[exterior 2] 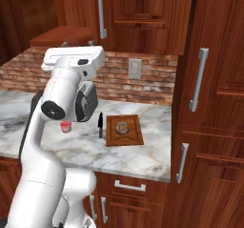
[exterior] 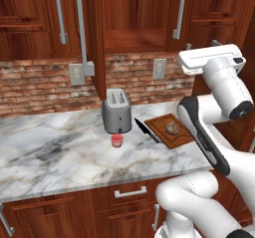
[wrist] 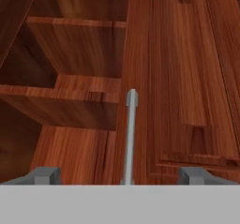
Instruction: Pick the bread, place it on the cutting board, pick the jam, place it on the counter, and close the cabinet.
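Observation:
The bread (exterior: 173,128) (exterior 2: 122,127) lies on the cutting board (exterior: 160,127) (exterior 2: 134,137) at the right of the counter (exterior: 60,152) (exterior 2: 86,150). In front of the toaster, the jam (exterior: 116,140) (exterior 2: 65,126) stands on the counter. The cabinet (exterior: 134,13) is open, its left door (exterior: 97,43) swung out edge-on. My gripper (exterior: 201,45) (exterior 2: 76,43) (wrist: 119,176) is raised to cabinet height, open and holding nothing. In the hand view a silver bar handle (wrist: 131,134) lines up between the fingertips (wrist: 42,175), with the bare shelf (wrist: 70,101) to its left.
A grey toaster (exterior: 116,110) stands behind the jam. A black knife (exterior: 147,131) (exterior 2: 100,124) lies left of the board. Tall cupboard doors with handles (exterior 2: 198,79) bound the counter on the right. Drawers (exterior: 130,192) sit under the counter's edge.

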